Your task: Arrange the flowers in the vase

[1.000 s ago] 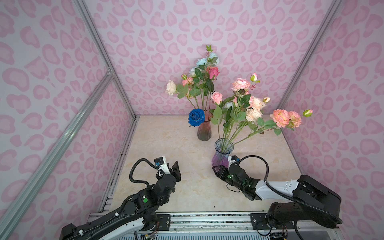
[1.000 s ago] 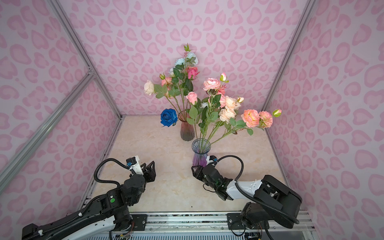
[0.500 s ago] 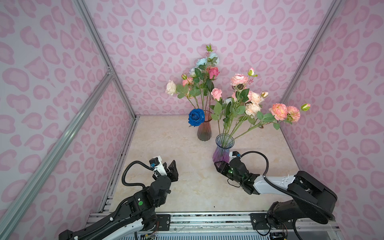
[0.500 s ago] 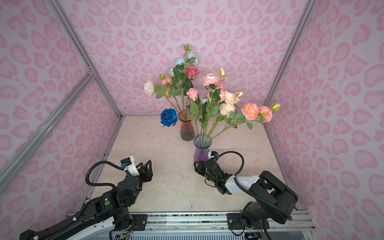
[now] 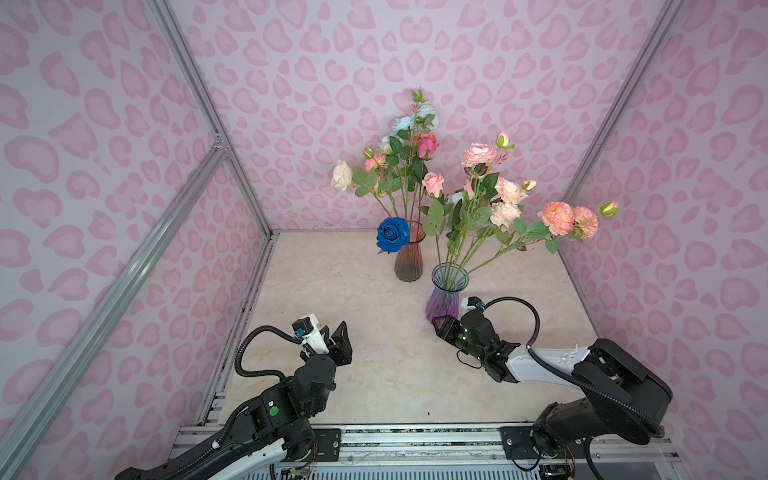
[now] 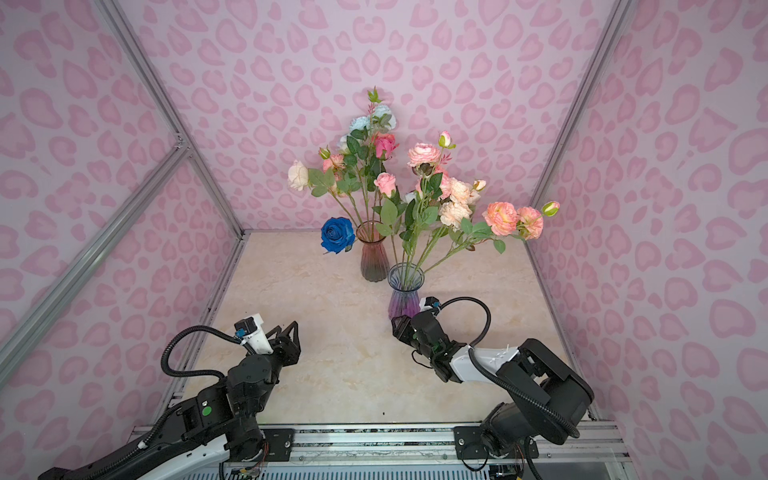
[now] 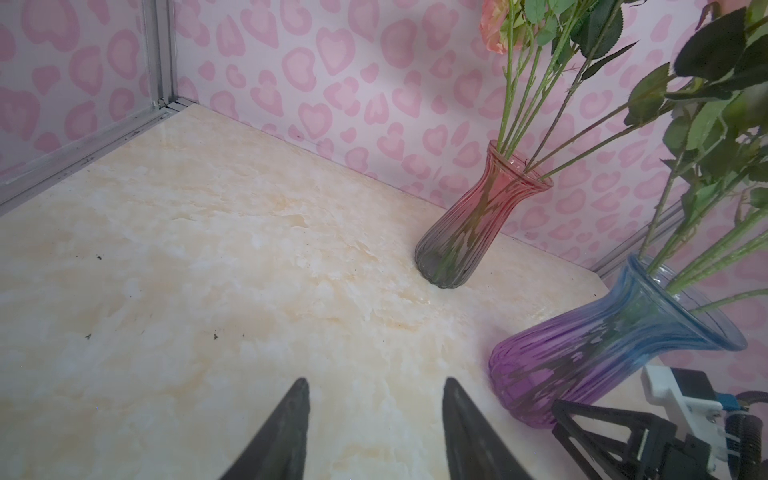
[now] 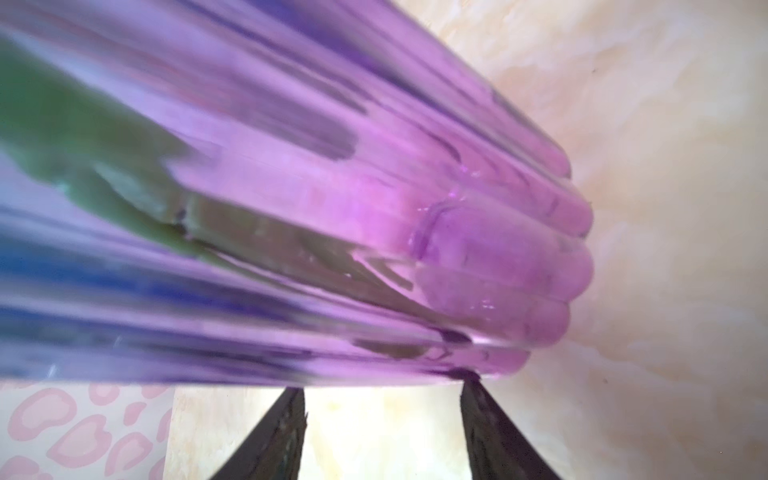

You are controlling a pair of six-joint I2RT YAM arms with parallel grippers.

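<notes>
Pale marble table (image 5: pixel 374 291) boxed in by pink-patterned walls (image 5: pixel 291 62).
Flowers (image 5: pixel 473 208) stand in the red vase (image 5: pixel 408 262) at the back and the purple vase (image 5: pixel 442 301) just in front. The right wrist view is mostly blurred purple glass, so contact is unclear. The right gripper (image 5: pixel 439 323) sits at that vase's foot, jaws parted, gripping nothing. The left gripper (image 7: pixel 374 415) hangs over bare table, jaws parted, empty.

My left arm (image 5: pixel 286 403) and right arm (image 5: pixel 552 361) are black with white shells, each carrying a ribbed black cable (image 5: pixel 238 357). I see a green dot (image 5: pixel 273 411) on the left; the left tool (image 7: pixel 375 380) has dark pointed fingers (image 7: pixel 286 432).
</notes>
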